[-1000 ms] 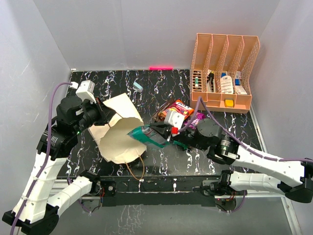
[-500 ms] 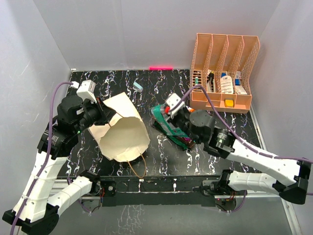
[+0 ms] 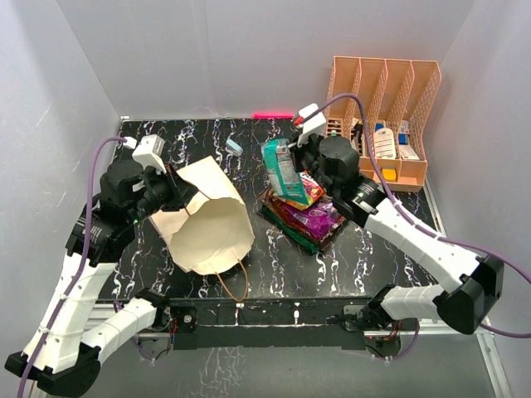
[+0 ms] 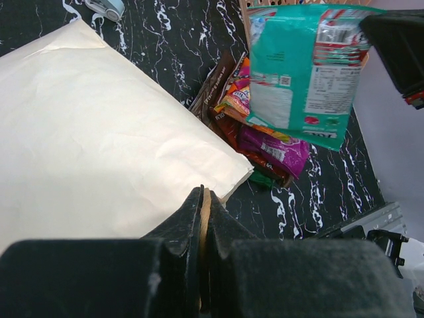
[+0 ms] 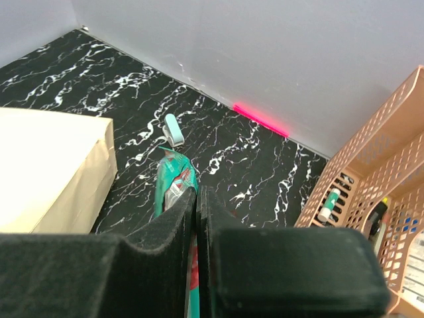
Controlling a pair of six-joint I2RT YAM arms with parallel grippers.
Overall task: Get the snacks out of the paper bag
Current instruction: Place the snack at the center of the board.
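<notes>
A black, white-veined table [image 3: 390, 249] between grey walls carries the paper bag [image 3: 211, 232] at 9 o'clock. The bag's mouth faces 5 o'clock, and its handle is nipped between the left gripper's [image 3: 172, 193] closed fingers. The right gripper [image 3: 297, 157] pinches a teal packet [image 3: 280, 170] above the heaped snacks [image 3: 311, 217] at centre, whose lower packets overlap indistinctly. Open tabletop shows from 4 to 6 o'clock, while the orange rack [image 3: 382, 116] crowds 1 o'clock.

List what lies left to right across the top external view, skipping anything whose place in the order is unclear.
paper bag, its handle clamped by the left pincer → teal packet, held up by the right pincer → orange rack
</notes>
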